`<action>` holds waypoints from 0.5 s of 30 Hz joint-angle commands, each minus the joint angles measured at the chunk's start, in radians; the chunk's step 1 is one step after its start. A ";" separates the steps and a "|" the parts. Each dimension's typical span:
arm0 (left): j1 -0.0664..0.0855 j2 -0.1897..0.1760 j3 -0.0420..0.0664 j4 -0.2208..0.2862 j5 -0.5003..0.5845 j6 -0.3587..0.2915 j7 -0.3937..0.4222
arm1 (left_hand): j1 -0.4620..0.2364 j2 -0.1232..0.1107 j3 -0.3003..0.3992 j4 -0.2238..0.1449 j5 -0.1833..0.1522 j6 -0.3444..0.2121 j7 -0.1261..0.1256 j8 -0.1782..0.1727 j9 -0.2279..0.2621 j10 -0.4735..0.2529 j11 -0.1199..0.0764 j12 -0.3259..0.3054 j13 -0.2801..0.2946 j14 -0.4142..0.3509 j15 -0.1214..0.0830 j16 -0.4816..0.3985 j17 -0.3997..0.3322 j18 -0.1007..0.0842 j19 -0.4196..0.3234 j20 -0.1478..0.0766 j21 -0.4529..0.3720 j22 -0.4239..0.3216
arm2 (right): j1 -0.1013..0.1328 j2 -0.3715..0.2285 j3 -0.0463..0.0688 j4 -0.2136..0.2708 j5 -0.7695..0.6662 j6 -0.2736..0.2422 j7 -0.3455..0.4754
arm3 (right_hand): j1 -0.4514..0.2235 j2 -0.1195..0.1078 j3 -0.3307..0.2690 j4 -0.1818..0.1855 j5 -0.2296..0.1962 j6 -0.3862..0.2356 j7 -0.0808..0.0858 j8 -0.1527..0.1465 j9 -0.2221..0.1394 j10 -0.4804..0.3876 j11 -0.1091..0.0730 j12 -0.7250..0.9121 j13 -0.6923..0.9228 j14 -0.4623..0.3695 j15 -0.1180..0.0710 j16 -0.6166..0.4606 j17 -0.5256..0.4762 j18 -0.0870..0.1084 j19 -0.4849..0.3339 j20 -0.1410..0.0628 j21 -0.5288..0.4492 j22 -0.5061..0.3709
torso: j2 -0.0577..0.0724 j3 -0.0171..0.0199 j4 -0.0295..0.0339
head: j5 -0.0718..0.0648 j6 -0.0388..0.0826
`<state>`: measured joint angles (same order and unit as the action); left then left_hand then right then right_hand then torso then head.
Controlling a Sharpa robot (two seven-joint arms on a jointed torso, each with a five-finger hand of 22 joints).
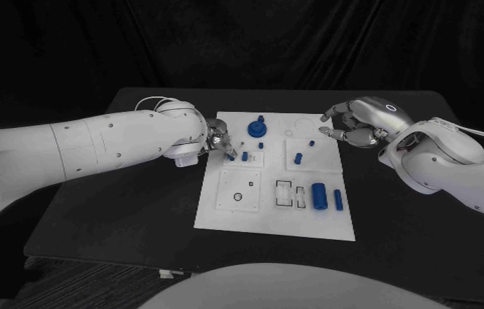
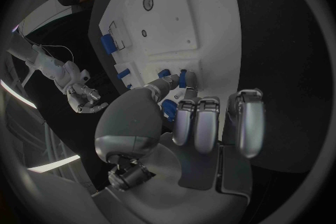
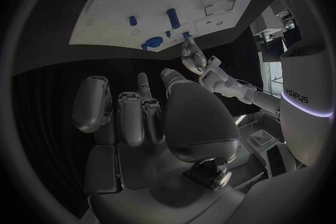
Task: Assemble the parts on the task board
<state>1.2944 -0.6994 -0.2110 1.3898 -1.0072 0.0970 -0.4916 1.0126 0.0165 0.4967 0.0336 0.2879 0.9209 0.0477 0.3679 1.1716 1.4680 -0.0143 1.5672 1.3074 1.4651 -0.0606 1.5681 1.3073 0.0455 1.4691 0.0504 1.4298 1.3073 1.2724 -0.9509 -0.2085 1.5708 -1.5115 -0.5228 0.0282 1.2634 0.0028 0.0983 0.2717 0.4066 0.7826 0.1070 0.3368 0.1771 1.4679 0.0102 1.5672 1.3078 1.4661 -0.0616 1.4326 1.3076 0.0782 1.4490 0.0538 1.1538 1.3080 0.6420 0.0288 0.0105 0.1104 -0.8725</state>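
The white task board [image 1: 252, 214] lies mid-table. My left hand [image 1: 217, 141] is at the board's left edge and pinches a small blue peg [image 2: 182, 79] between thumb and a finger, low over a small rectangular raised plate. Beside it stand a blue round gear-like part [image 1: 256, 128] and short pegs [image 1: 299, 159]. A large blue cylinder [image 1: 319, 196] and a thinner one [image 1: 338, 199] lie near the board's right edge. My right hand [image 1: 353, 124] hovers over the board's far right corner, fingers loosely bent and apart, holding nothing. The right wrist view shows my left hand [image 3: 196, 61] with the peg [image 3: 185, 36] at its fingertips.
A black ring [image 1: 237, 197] lies on a square raised plate on the board's near left. Rectangular slots [image 1: 285, 193] sit beside the large cylinder. The black table [image 1: 121, 211] extends around the board on every side.
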 commanded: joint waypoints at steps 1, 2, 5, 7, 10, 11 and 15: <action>-0.006 0.005 -0.002 0.002 0.003 0.022 0.014 | -0.038 -0.016 -0.045 0.028 -0.080 0.007 -0.002 -0.010 -0.005 0.103 -0.005 0.004 0.263 0.106 -0.006 0.003 0.263 -0.003 -0.005 -0.004 -0.005 0.191 | -0.003 0.000 0.001 0.000 -0.002 0.005 -0.017 | 0.009 -0.002 0.004 0.000 0.005 0.003 0.004 -0.001 -0.001 0.103 0.005 0.004 0.263 0.074 0.008 -0.005 0.126 0.003 0.003 -0.001 -0.006 0.154 | 0.000 0.0003 0.0002 | 0.001 0.000; -0.006 0.005 -0.002 0.001 0.003 0.025 0.013 | -0.040 -0.016 -0.049 0.031 -0.085 0.007 -0.002 -0.010 -0.006 0.103 -0.005 0.004 0.263 0.106 -0.006 0.003 0.263 -0.003 -0.005 -0.004 -0.006 0.191 | -0.003 0.000 0.001 0.001 -0.002 0.005 -0.017 | 0.009 -0.002 0.004 0.000 0.006 0.003 0.004 -0.001 -0.001 0.103 0.005 0.004 0.263 0.074 0.008 -0.005 0.126 0.003 0.003 -0.001 -0.006 0.154 | 0.000 0.0003 0.0004 | 0.000 0.000; -0.006 0.005 -0.002 0.000 0.003 0.029 0.009 | -0.071 -0.026 -0.104 0.069 -0.133 0.007 0.004 -0.019 -0.011 0.103 -0.001 0.004 0.263 0.106 -0.003 0.003 0.263 -0.002 -0.007 -0.002 -0.010 0.191 | -0.003 0.000 0.001 0.001 -0.002 0.006 -0.018 | 0.009 -0.002 0.004 0.000 0.006 0.003 0.004 -0.001 -0.002 0.103 0.006 0.004 0.263 0.074 0.008 -0.005 0.126 0.003 0.003 -0.001 -0.007 0.154 | 0.000 0.0004 0.0003 | 0.000 0.000; -0.006 0.005 -0.002 -0.001 0.003 0.032 0.006 | -0.087 -0.028 -0.136 0.091 -0.152 0.009 0.006 -0.023 -0.014 0.103 0.001 0.004 0.263 0.106 -0.001 0.003 0.263 -0.002 -0.007 0.000 -0.011 0.191 | -0.003 -0.001 0.001 0.001 -0.002 0.007 -0.018 | 0.009 -0.002 0.004 0.000 0.006 0.003 0.004 -0.001 -0.002 0.103 0.006 0.004 0.263 0.074 0.008 -0.005 0.126 0.003 0.003 -0.001 -0.007 0.154 | 0.000 0.0004 -0.0001 | 0.000 0.000; -0.006 0.006 -0.002 -0.002 0.003 0.036 0.001 | -0.112 -0.030 -0.188 0.127 -0.181 0.011 0.008 -0.026 -0.013 0.103 0.003 0.004 0.263 0.106 0.001 0.003 0.263 -0.001 -0.009 0.003 -0.015 0.191 | -0.003 -0.001 0.001 0.001 -0.002 0.007 -0.019 | 0.012 -0.003 0.005 -0.001 0.011 0.003 0.004 -0.001 -0.002 0.103 0.006 0.004 0.263 0.074 0.008 -0.005 0.126 0.003 0.003 -0.001 -0.006 0.155 | 0.000 0.0006 0.0000 | 0.000 0.000; -0.006 0.006 -0.002 -0.003 0.003 0.037 0.000 | -0.117 -0.029 -0.202 0.137 -0.189 0.010 0.008 -0.026 -0.012 0.103 0.004 0.004 0.263 0.106 0.002 0.003 0.263 0.000 -0.010 0.003 -0.018 0.191 | -0.003 -0.001 0.001 0.001 -0.002 0.008 -0.019 | 0.012 -0.003 0.005 -0.001 0.011 0.003 0.004 -0.001 -0.002 0.103 0.006 0.004 0.263 0.074 0.008 -0.005 0.126 0.003 0.003 -0.001 -0.006 0.155 | 0.000 0.0005 0.0002 | -0.001 0.000; -0.007 0.006 -0.002 -0.005 0.003 0.039 -0.003 | -0.126 -0.025 -0.231 0.158 -0.204 0.011 0.008 -0.026 -0.008 0.103 0.004 0.004 0.263 0.106 0.002 0.003 0.263 0.000 -0.011 0.004 -0.020 0.191 | -0.003 -0.001 0.001 0.001 -0.002 0.009 -0.020 | 0.014 -0.003 0.006 -0.002 0.013 0.004 0.004 -0.001 -0.003 0.103 0.006 0.004 0.263 0.074 0.008 -0.005 0.126 0.003 0.003 -0.001 -0.007 0.154 | -0.001 0.0008 -0.0007 | -0.001 0.000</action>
<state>1.2903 -0.6964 -0.2116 1.3828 -1.0074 0.1144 -0.4959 0.8955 -0.0112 0.2714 0.1908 0.0884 0.9329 0.0500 0.3459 1.1622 1.4680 -0.0143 1.5672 1.3073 1.4650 -0.0605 1.5682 1.3073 0.0455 1.4654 0.0541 1.4154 1.3073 1.2721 -0.9515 -0.2085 1.5708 -1.5114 -0.5193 0.0266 1.2679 -0.0016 0.0983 0.2717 0.4175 0.7826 0.1070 0.3368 0.1761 1.4679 0.0102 1.5672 1.3076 1.4661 -0.0616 1.4326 1.3075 0.0783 1.4490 0.0538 1.1538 1.3078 0.6417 0.0292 0.0106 0.1092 -0.8725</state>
